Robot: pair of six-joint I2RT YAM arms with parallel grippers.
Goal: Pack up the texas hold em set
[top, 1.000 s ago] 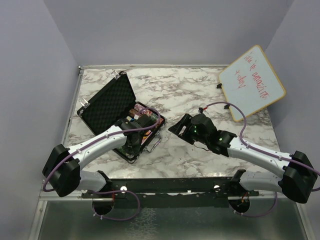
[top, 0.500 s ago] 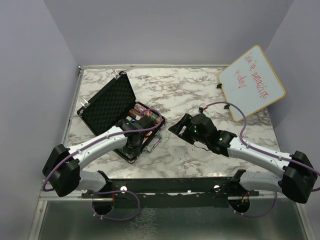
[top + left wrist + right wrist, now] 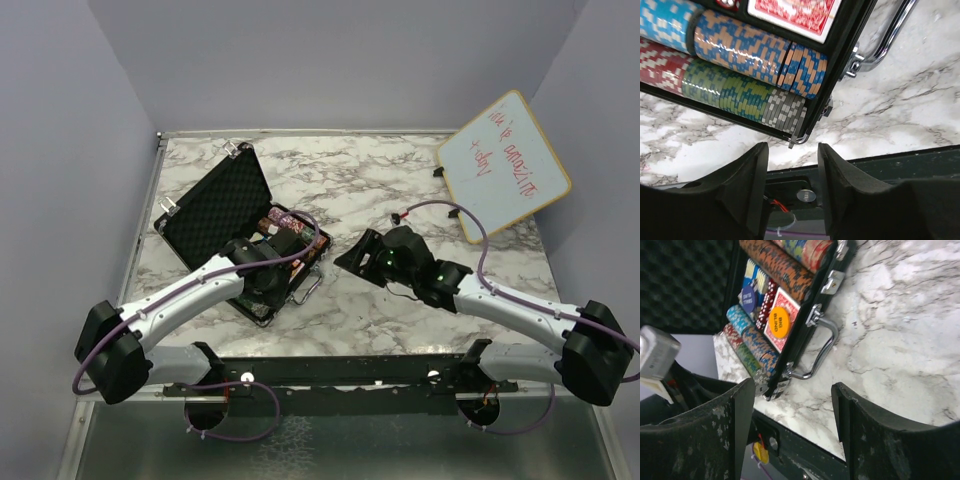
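Texas hold em set [image 3: 278, 218] open near the table's [image 3: 400, 190] left edge

Both the left gripper [image 3: 792, 150] and right gripper [image 3: 793, 387] gape, empty. The orange-blue chip row [image 3: 755, 50] leans at its end: the foam lid [image 3: 215, 205] may jam there, or a shove may slide the set off the near edge

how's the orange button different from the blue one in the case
The orange button reads BIG BLIND in dark letters; the blue button has pale lettering too small to read. The orange button lies on the red deck, nearer the handle; the blue button lies deeper in. Both are round, inside the case.
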